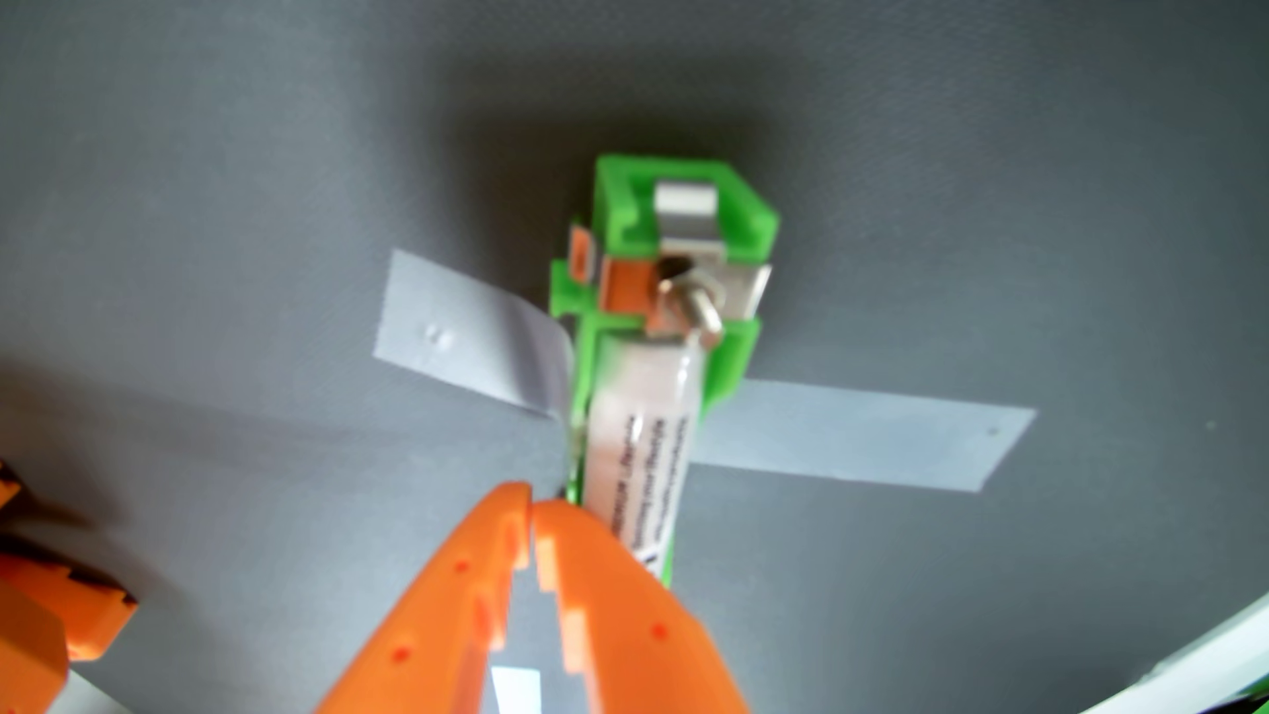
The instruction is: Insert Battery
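A white cylindrical battery (642, 439) with dark print lies lengthwise in a green plastic holder (676, 206) in the middle of the wrist view. Metal contact clips and a small screw (693, 309) sit at the holder's far end, just beyond the battery's tip. My orange gripper (532, 504) comes up from the bottom edge. Its two fingertips meet, shut with nothing between them, right beside the battery's near left side and the holder's left wall. The battery's near end is partly hidden behind my right finger (618, 618).
Pale grey tape strips (851, 439) hold the holder down on the dark grey table (206, 171), one to each side. Orange arm parts (41, 618) show at the bottom left. A white edge (1208, 666) crosses the bottom right corner.
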